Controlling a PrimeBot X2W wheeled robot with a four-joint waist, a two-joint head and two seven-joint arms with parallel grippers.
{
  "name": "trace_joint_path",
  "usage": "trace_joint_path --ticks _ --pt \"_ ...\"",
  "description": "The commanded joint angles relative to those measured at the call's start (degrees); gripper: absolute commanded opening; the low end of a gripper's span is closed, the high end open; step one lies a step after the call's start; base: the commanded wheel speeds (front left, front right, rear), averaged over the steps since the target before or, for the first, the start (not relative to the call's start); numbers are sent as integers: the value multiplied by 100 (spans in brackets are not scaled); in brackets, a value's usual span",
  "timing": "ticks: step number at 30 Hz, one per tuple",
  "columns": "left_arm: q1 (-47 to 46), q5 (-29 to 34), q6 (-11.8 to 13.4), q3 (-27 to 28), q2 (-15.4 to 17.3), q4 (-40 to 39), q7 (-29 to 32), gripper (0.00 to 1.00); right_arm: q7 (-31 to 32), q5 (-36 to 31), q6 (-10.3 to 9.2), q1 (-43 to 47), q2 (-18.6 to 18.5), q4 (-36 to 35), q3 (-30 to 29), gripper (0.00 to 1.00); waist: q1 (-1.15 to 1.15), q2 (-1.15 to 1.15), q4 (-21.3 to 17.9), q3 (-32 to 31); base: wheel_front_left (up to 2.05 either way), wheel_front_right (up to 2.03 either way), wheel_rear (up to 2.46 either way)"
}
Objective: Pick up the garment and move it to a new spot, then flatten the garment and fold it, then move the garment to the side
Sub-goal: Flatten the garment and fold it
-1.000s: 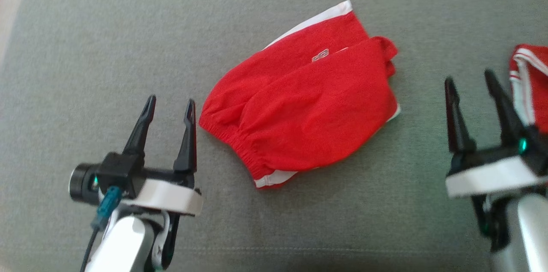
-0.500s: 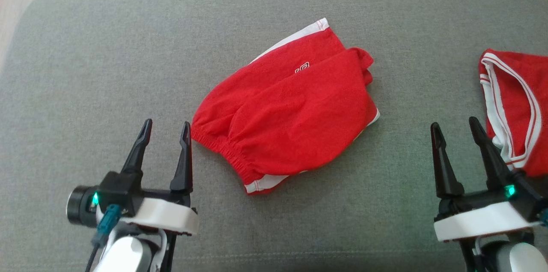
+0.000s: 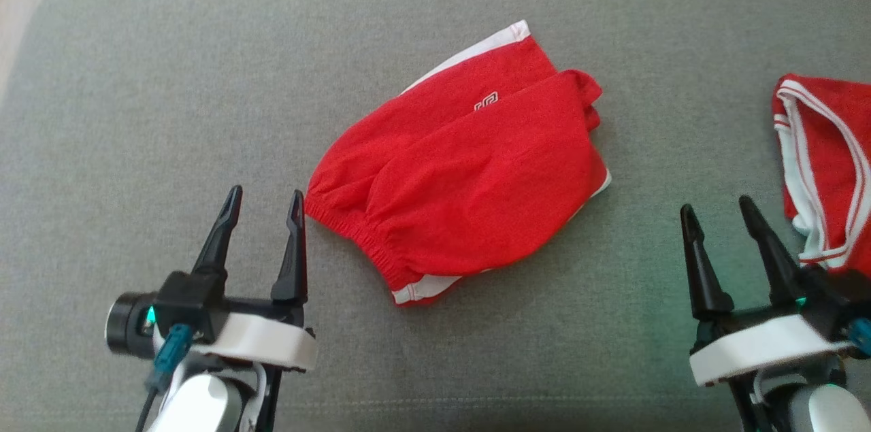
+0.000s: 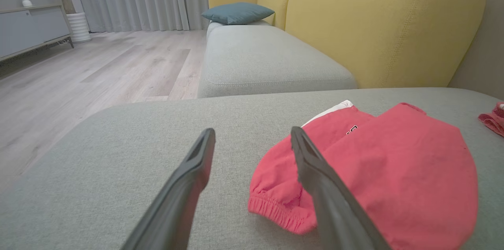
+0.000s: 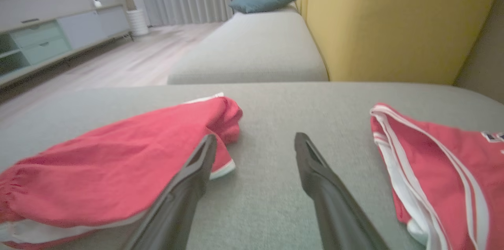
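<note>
Folded red garment (image 3: 463,173) lies mid-way across grey sofa seat (image 3: 136,92); elastic waistband toward robot, white-trimmed hem away. Left gripper (image 3: 265,192) just beside garment's waistband corner, on its left: jaws wide, holding nothing. Right gripper (image 3: 716,206) well to garment's right: jaws wide, holding nothing. Second red garment (image 3: 823,160), white-striped, farther right, apart. Yellow backrest (image 4: 386,25) behind garment.

support: grey cushion (image 3: 136,112) | on it: red shorts (image 3: 463,173), second red garment (image 3: 830,146)

There are two red garments (image 3: 463,173) (image 3: 827,160), two tools (image 3: 265,192) (image 3: 716,205) and one blue cushion (image 4: 237,12) in view.
</note>
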Motion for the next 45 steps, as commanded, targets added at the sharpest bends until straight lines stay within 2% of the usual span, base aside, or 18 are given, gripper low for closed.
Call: trace_joint_path --ticks 1,9,17,18,19,20,21,30,37,45 --pt "-290 29 15 209 90 -217 -2 100 21 31 -3 -218 -139 -129 117 100 0 0 31 67 0 0 0" --pt "-609 57 -69 141 5 -216 -41 100 201 311 -3 -1177 -474 1079 436 100 0 0 253 497 0 0 0" --pt "-776 54 -135 109 -127 -74 -94 100 305 719 -3 -1936 -641 2181 1007 100 0 0 437 682 0 0 0" --pt "-779 52 -140 116 -133 -61 -99 100 306 762 -3 -1987 -663 2268 1063 93 0 0 444 691 0 0 0" --pt "-781 51 -144 125 -137 -53 -103 100 290 816 -3 -2036 -674 2338 1105 64 0 0 444 702 0 0 0" --pt "-783 52 -146 135 -139 -46 -107 100 271 854 -3 -2082 -686 2402 1146 16 0 0 439 711 0 0 0" --pt "-784 55 -149 141 -141 -39 -110 100 252 891 -3 -2120 -692 2462 1176 0 0 0 434 718 0 0 0" --pt "-739 93 -150 187 -123 -13 -123 100 -340 1218 -3 -1912 -614 2363 1146 0 0 0 270 646 0 0 0" --pt "-705 101 -144 198 -108 -14 -126 100 -586 1123 -3 -1645 -588 2009 967 0 0 0 155 529 0 0 0" --pt "-617 97 -115 210 -62 -41 -127 100 -736 780 -3 -1261 -524 1229 740 0 0 0 65 343 0 0 0"
